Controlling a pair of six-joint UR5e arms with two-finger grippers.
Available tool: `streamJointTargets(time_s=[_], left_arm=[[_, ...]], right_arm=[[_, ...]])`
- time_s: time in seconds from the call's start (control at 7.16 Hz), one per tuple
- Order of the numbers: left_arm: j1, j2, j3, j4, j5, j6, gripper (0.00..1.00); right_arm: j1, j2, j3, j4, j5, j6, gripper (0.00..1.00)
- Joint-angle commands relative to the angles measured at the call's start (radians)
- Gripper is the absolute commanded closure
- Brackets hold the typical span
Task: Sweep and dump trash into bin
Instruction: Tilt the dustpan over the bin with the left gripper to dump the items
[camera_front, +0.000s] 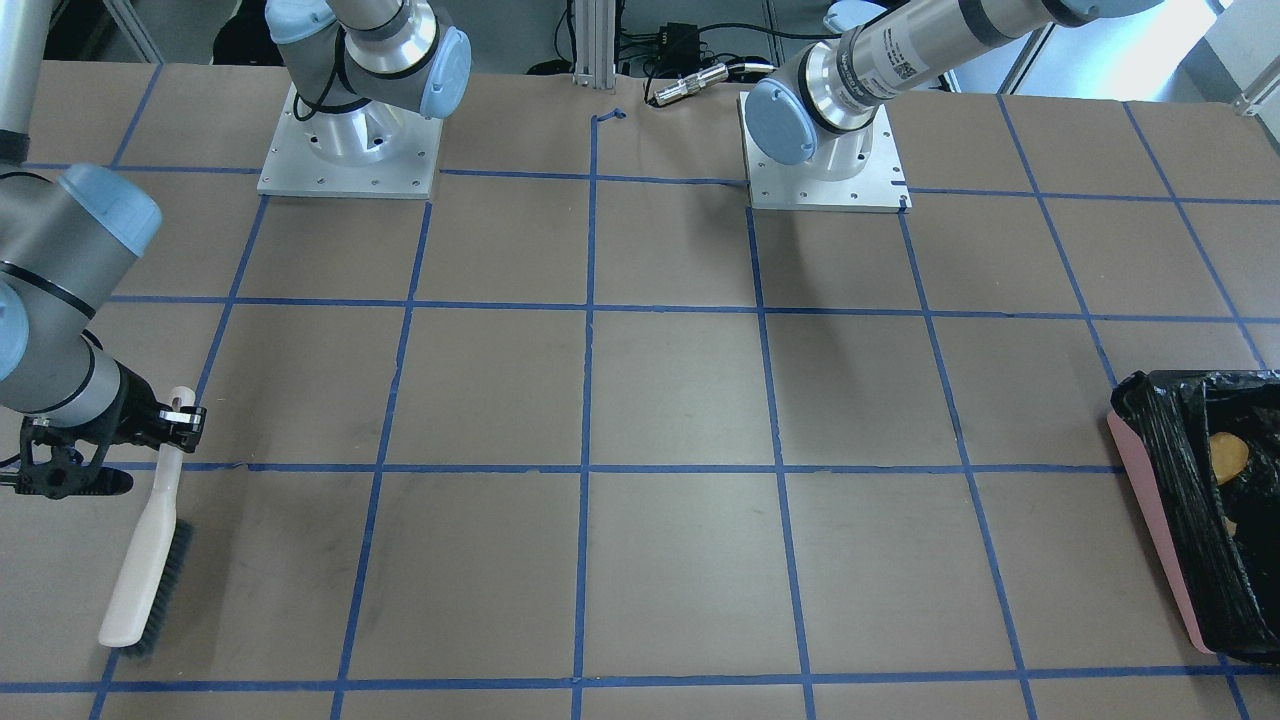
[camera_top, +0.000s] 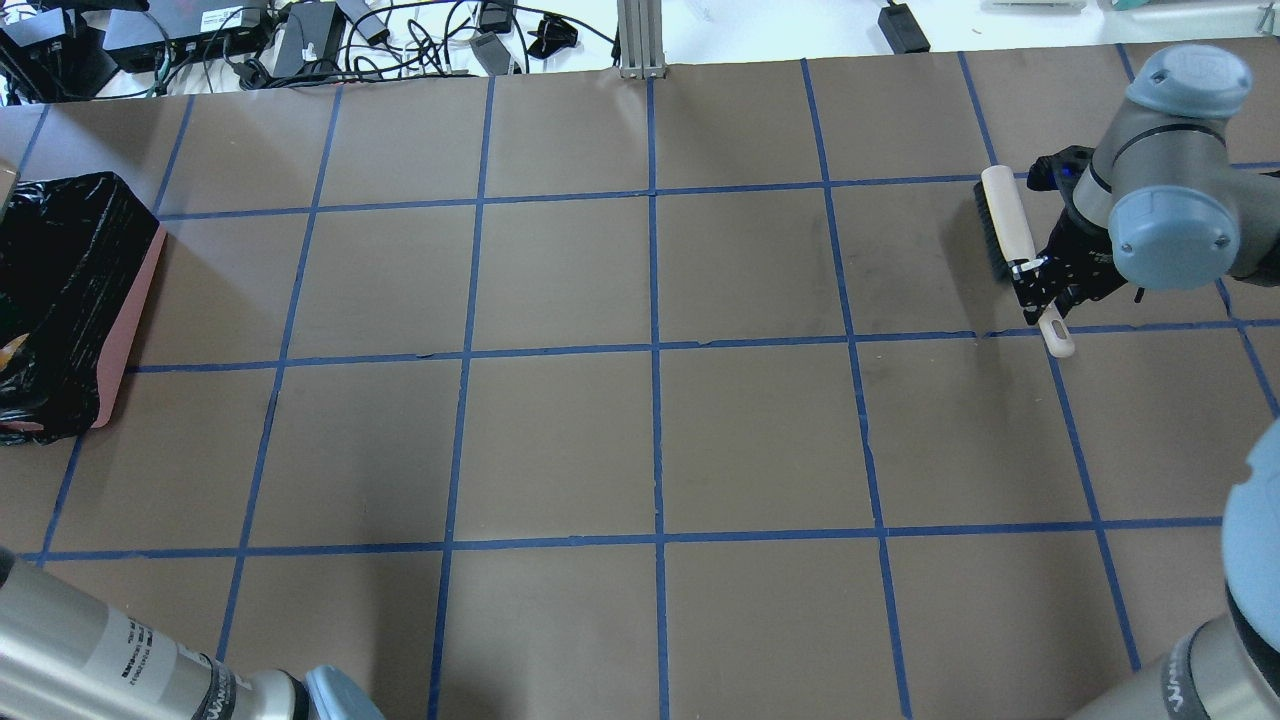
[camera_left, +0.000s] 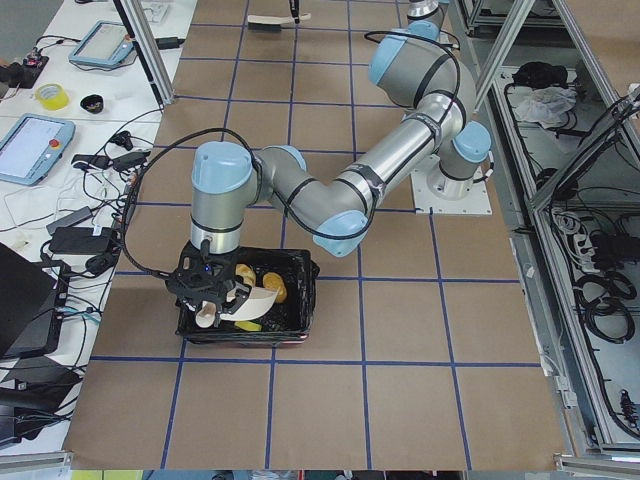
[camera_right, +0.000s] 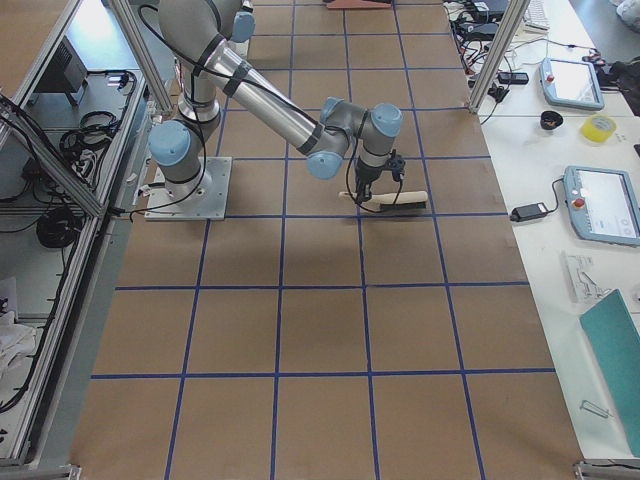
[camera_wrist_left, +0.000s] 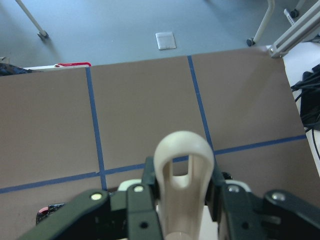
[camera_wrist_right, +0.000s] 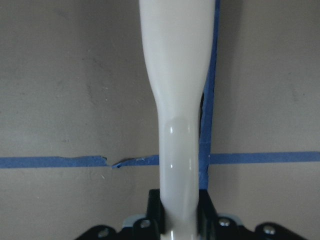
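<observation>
The pink bin (camera_front: 1150, 505) with its black bag stands at the table's end on my left; it also shows in the overhead view (camera_top: 135, 300) and the exterior left view (camera_left: 305, 300). An orange-yellow lump (camera_front: 1227, 457) lies inside it, also seen from the left (camera_left: 277, 291), with a pale yellow slice (camera_left: 247, 325) beside it. I cannot make out the sponge wedge. My left gripper (camera_wrist_left: 182, 200) is shut on the beige dustpan's handle (camera_wrist_left: 183, 165) and holds the dustpan (camera_left: 258, 299) tipped above the bin. My right gripper (camera_top: 1035, 280) is shut on the brush's handle (camera_wrist_right: 177, 100); the brush (camera_front: 150, 545) rests bristles down on the table.
The brown table is marked with a blue tape grid (camera_top: 655, 350). The two arm bases (camera_front: 350, 150) (camera_front: 825, 160) are bolted at the robot's side. Cables and boxes (camera_top: 300, 35) lie past the far edge. Tablets and tape rolls (camera_left: 35, 140) sit on a side table.
</observation>
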Motion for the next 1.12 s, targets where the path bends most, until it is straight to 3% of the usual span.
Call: streamJointTargets(time_s=[0.0,0.14,0.28,0.56,0.84,0.98], left_arm=[[-0.037,0.032,0.011,-0.145,0.025,-0.008,1.00],[-0.071,0.067,0.020,-0.210,0.027,-0.031,1.00],[-0.109,0.108,0.020,-0.277,0.030,-0.070,1.00],[-0.155,0.133,-0.030,-0.380,-0.002,-0.124,1.00],[-0.216,0.163,-0.195,-0.382,-0.074,-0.147,1.00],[-0.230,0.165,-0.269,-0.355,-0.082,-0.190,1.00]], right_arm=[[0.000,0.000,0.000,-0.004,0.001,0.001,0.72],[0.000,0.000,0.000,-0.004,0.001,0.001,0.63],[0.000,0.000,-0.002,-0.007,0.001,0.001,0.43],[0.000,-0.002,-0.003,-0.007,0.003,0.001,0.28],[0.000,-0.011,-0.012,-0.004,0.001,0.001,0.12],[0.000,-0.019,-0.018,-0.057,-0.003,-0.001,0.01]])
